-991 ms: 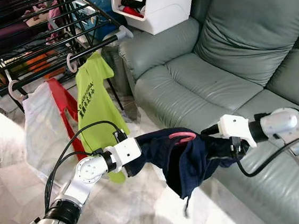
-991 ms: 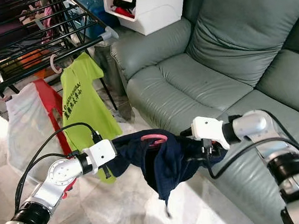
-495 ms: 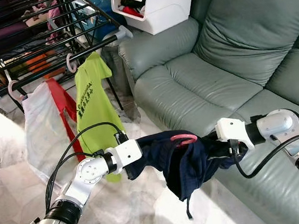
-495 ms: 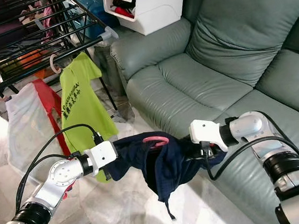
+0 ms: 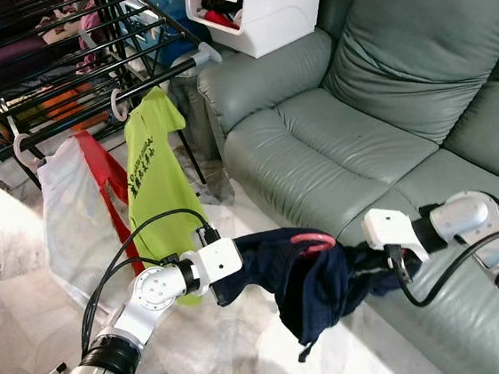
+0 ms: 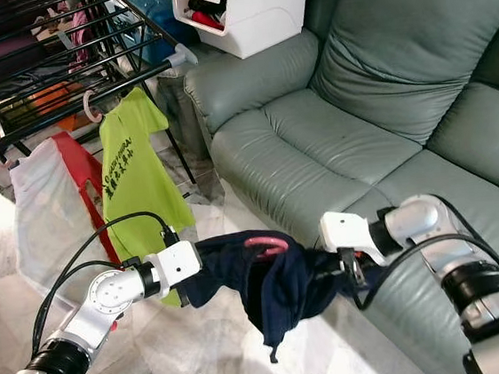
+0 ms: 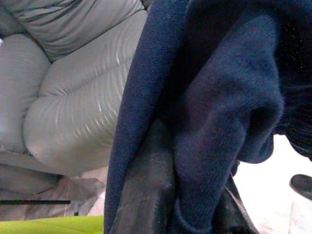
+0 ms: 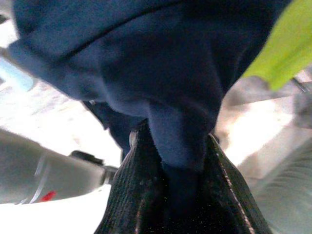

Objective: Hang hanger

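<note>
Holding a dark blue garment (image 5: pixel 317 274) stretched between them, both grippers are working near the floor in front of the green sofa (image 5: pixel 384 110). The left gripper (image 7: pixel 170 195) is clamping one end of the cloth, the right gripper (image 8: pixel 175 195) is pinching the other end. A pink hanger (image 5: pixel 312 239) is inside the garment with its hook sticking out, well apart from the black drying rack (image 5: pixel 49 65) at the far left.

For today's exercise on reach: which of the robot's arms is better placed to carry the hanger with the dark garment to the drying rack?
Probably the left. The left hand grips the navy garment on the side nearer the drying rack; the right hand holds the sofa side, farther away.
</note>
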Robot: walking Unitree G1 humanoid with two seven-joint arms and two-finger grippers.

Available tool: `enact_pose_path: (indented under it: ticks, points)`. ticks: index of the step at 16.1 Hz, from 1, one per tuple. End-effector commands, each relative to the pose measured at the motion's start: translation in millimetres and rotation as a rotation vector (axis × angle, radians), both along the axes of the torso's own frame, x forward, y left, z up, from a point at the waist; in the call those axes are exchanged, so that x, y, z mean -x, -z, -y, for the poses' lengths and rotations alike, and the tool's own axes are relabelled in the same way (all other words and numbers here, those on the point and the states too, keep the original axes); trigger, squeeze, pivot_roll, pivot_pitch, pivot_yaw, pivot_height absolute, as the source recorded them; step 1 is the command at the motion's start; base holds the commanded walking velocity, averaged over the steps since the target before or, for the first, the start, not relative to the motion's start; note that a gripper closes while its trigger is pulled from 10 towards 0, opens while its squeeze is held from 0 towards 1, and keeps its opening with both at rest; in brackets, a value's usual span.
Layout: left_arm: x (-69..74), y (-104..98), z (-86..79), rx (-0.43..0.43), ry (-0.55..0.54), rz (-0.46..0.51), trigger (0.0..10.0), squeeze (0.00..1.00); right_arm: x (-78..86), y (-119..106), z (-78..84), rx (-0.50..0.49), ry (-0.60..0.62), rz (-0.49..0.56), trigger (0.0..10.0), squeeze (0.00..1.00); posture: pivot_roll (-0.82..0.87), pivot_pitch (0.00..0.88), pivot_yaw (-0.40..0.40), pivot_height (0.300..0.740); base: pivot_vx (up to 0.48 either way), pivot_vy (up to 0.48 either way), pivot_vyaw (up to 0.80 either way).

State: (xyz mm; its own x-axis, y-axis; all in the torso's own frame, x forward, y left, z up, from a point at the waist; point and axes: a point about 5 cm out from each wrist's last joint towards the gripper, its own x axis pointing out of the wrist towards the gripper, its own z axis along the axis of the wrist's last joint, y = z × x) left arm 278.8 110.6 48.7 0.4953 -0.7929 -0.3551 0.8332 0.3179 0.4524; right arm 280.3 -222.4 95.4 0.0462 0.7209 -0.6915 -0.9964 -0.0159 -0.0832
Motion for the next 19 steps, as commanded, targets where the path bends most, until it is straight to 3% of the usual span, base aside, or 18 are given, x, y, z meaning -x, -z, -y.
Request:
enact_pose_path:
  ticks: [1, 3, 9, 10, 12, 13, 14, 15, 19]
  points:
    - [-3.0, -10.2, 7.3, 0.037, 0.037, 0.046, 0.0, 0.0, 4.9, 2.3, -2.0, 0.024, -0.046, -0.045, 0.0, 0.0, -0.09, 0.01, 0.023, 0.74, 0.0, 0.0, 0.0]
    - [-2.8, -9.5, 8.1, 0.034, 0.041, 0.041, 0.0, 0.0, 11.2, 5.5, 3.1, 0.059, -0.063, -0.095, 0.0, 0.0, -0.09, 0.01, 0.022, 0.74, 0.0, 0.0, 0.0]
    - [5.0, 3.9, 6.6, -0.017, 0.05, 0.008, 0.0, 0.0, 8.8, 14.0, 0.9, 0.07, 0.024, -0.025, 0.0, 0.0, -0.09, 0.013, 0.022, 0.74, 0.0, 0.0, 0.0]
    - [6.3, 8.1, 4.1, -0.033, 0.041, 0.0, 0.5, 0.0, 9.5, 15.8, -1.6, 0.049, 0.046, -0.009, 0.0, 0.0, -0.09, 0.014, 0.023, 0.74, 0.0, 0.0, 0.0]
    - [7.2, 12.1, 1.7, -0.06, 0.043, -0.008, 7.3, 0.0, 8.8, 20.4, -3.8, 0.035, 0.092, 0.027, 0.0, 0.0, -0.09, 0.014, 0.023, 0.74, 0.0, 0.0, 0.0]
    - [6.2, 12.5, 0.5, -0.062, 0.033, -0.007, 9.1, 0.0, 9.8, 23.9, -5.5, 0.019, 0.124, 0.036, 0.0, 0.0, -0.09, 0.014, 0.018, 0.74, 0.0, 0.0, 0.0]
    - [4.7, 12.3, -0.3, -0.061, 0.022, -0.006, 10.0, 0.0, 11.1, 26.6, -6.7, 0.002, 0.156, 0.039, 0.0, 0.0, -0.09, 0.014, 0.018, 0.74, 0.0, 0.0, 0.0]
    - [2.8, 11.7, -1.1, -0.056, 0.004, -0.001, 10.0, 1.0, 12.4, 30.2, -8.3, -0.013, 0.193, 0.045, 0.0, 0.0, -0.09, 0.014, 0.018, 0.74, 0.0, 0.0, 0.0]
    - [-0.4, 9.8, -2.7, -0.04, -0.029, 0.024, 10.0, 1.0, 15.2, 37.7, -9.8, -0.017, 0.255, 0.059, 0.0, 0.0, -0.09, 0.019, 0.021, 0.74, 0.0, 0.0, 0.0]
